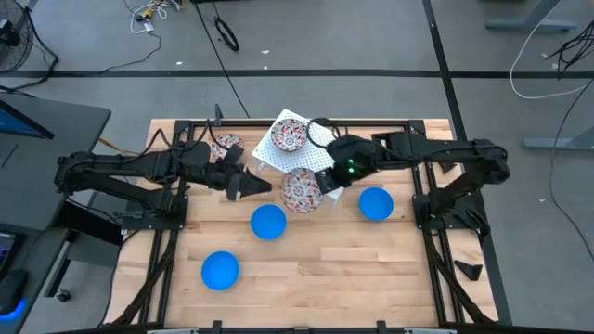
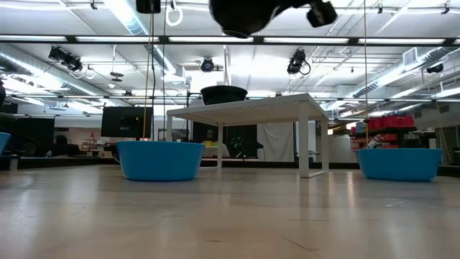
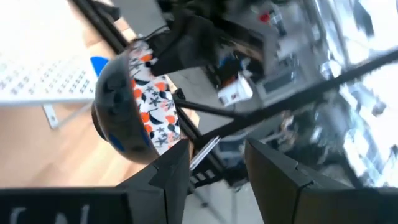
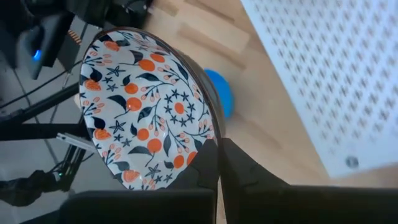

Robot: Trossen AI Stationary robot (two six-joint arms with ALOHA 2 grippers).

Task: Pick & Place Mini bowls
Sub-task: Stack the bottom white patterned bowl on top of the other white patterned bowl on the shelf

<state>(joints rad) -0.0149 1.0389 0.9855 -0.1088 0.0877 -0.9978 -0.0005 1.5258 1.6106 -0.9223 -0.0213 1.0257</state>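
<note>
Step in hand: right arm carries a patterned mini bowl (image 1: 301, 190) at centre frame in the high view; judged mid-transfer, destination unclear.
Right claw (image 4: 219, 163): pinched shut on the bowl's rim, one finger inside, one outside; the bowl hangs tilted, seemingly clear of the desk (image 1: 371, 269).
Left claw (image 1: 252, 186): fingers apart, empty, just left of the carried bowl, tips toward it.
Doing it well: keep the rim pinch firm, level the bowl before lowering, clear the white perforated rack (image 1: 278, 153) edge and the left claw; release only once the base sits.
Other bowls: a patterned one on the rack (image 1: 289, 135), another at upper left (image 1: 225, 145); blue bowls at centre (image 1: 268, 222), lower left (image 1: 220, 270) and right (image 1: 375, 204).
</note>
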